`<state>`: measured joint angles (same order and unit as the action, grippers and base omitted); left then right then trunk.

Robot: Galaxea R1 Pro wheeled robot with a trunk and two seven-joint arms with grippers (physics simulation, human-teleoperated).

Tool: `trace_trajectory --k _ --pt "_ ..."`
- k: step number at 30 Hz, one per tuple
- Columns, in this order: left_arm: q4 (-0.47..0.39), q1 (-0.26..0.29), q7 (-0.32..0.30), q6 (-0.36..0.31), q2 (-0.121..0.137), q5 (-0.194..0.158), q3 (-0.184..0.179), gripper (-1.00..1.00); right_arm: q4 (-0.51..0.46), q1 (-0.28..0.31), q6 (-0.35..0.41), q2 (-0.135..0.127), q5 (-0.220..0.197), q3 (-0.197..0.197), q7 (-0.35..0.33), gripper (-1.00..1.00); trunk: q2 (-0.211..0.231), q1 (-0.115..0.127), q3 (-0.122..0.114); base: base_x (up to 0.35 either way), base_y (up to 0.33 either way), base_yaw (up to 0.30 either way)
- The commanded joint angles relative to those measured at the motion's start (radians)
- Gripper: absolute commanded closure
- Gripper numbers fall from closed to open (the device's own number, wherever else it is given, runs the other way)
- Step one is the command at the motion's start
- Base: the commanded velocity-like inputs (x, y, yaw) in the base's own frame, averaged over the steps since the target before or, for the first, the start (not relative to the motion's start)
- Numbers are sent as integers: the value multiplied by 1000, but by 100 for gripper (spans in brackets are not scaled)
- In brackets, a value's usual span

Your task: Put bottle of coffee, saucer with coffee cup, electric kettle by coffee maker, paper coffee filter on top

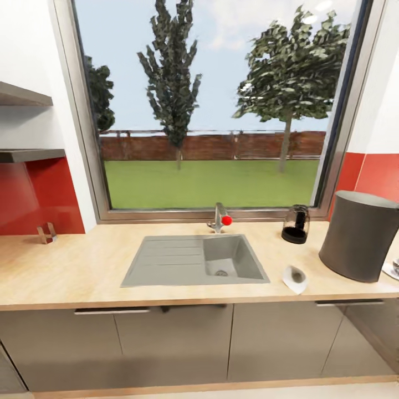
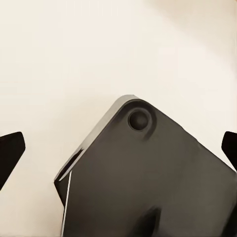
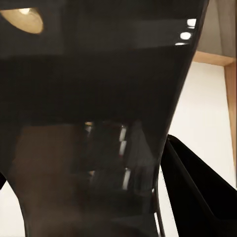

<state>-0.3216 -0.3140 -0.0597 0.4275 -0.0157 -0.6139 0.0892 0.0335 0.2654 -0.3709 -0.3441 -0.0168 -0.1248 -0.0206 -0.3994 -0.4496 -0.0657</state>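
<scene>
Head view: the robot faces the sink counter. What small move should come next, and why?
Probably turn the base toward the right: the coffee maker and paper filter sit right of the sink, and a large grey cylinder stands near the edge.

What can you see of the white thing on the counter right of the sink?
The white thing looks like a paper coffee filter: a small, thin, cone-like shape, white with a dark oval patch at its middle. It lies flat on the wooden counter near the front edge, just right of the grey sink, in front of the dark glass pot and left of the big grey cylinder. It appears apart from all three; finer detail is too small to tell.
</scene>
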Motion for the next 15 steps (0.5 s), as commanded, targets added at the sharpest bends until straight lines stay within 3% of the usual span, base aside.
trace_trajectory --k 1,15 --pt "-2 -1 -6 -1 -1 -3 7 -100 3 1 -5 0 -5 -4 -2 100 -1 0 0 0 -298 9" --pt "-2 -1 -6 -1 -1 -3 7 -100 4 1 11 -2 -5 -4 -5 100 -1 0 0 0 -298 1"
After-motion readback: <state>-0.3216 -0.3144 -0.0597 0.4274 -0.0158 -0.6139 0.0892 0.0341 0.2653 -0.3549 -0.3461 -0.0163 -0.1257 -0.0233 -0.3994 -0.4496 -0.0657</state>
